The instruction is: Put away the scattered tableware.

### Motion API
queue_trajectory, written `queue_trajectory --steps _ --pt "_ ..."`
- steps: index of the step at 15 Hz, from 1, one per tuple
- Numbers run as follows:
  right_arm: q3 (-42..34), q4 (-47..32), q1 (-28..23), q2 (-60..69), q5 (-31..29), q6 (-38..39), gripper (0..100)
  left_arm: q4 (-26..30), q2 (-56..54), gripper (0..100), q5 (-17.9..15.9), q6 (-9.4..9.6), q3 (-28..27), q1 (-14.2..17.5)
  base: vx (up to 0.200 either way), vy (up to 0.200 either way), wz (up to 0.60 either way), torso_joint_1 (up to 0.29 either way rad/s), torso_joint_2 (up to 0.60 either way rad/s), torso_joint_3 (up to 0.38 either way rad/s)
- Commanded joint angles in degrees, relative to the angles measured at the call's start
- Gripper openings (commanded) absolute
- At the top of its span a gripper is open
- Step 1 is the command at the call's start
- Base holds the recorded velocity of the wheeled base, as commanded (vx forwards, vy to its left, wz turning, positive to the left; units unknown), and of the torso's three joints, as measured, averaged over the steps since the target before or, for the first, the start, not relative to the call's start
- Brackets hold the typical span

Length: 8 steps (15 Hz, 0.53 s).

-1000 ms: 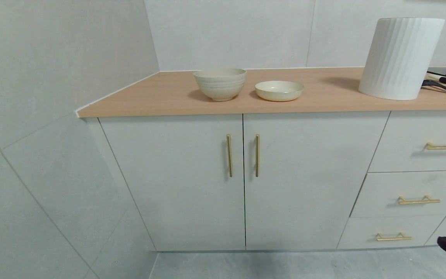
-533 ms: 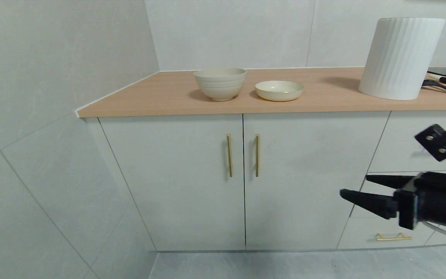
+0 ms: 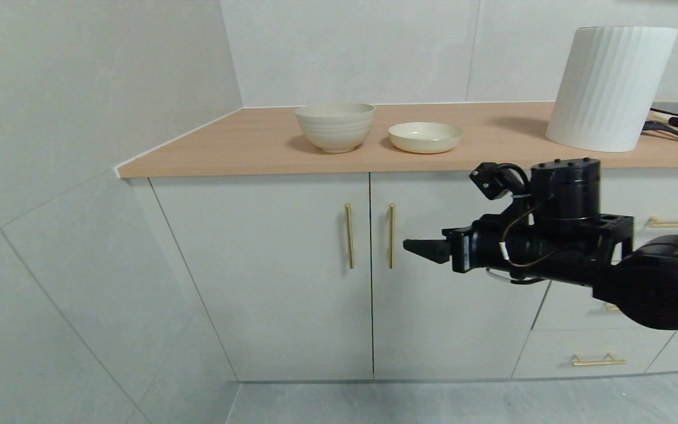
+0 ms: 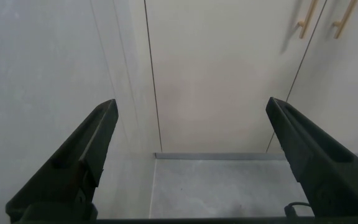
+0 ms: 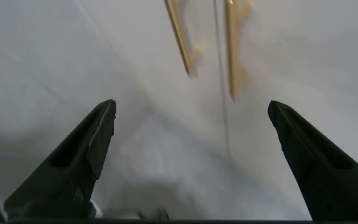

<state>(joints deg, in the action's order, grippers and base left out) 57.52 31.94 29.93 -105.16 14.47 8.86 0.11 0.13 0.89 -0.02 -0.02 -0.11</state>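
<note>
Holding the right gripper (image 3: 424,248) level near the cupboard's door handle (image 3: 391,235), fingers spread, probably to open storage for the bowl (image 3: 334,126) and shallow dish (image 3: 425,137) standing side by side on the desk (image 3: 227,153).

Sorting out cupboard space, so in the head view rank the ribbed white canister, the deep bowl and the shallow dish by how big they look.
1. Ribbed white canister, clearly largest.
2. Deep bowl.
3. Shallow dish, nearly as wide as the bowl but far lower.
</note>
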Motion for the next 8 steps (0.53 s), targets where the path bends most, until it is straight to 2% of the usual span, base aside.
queue_trajectory --steps 1,5,8 --pt "5.5 4.7 1.2 -10.2 -0.3 3.6 100 0.1 0.0 100 0.1 -0.15 -0.1 0.0 0.000 0.000 0.00 0.000 0.00 0.000" --pt "10.2 5.9 1.2 -15.8 -0.1 7.4 100 0.0 0.0 100 0.1 -0.15 -0.1 0.0 0.000 0.000 0.00 0.000 0.00 0.000" --pt "14.0 9.4 1.2 -19.4 0.1 16.3 100 0.0 0.0 100 0.1 -0.15 -0.1 0.0 0.000 0.000 0.00 0.000 0.00 0.000"
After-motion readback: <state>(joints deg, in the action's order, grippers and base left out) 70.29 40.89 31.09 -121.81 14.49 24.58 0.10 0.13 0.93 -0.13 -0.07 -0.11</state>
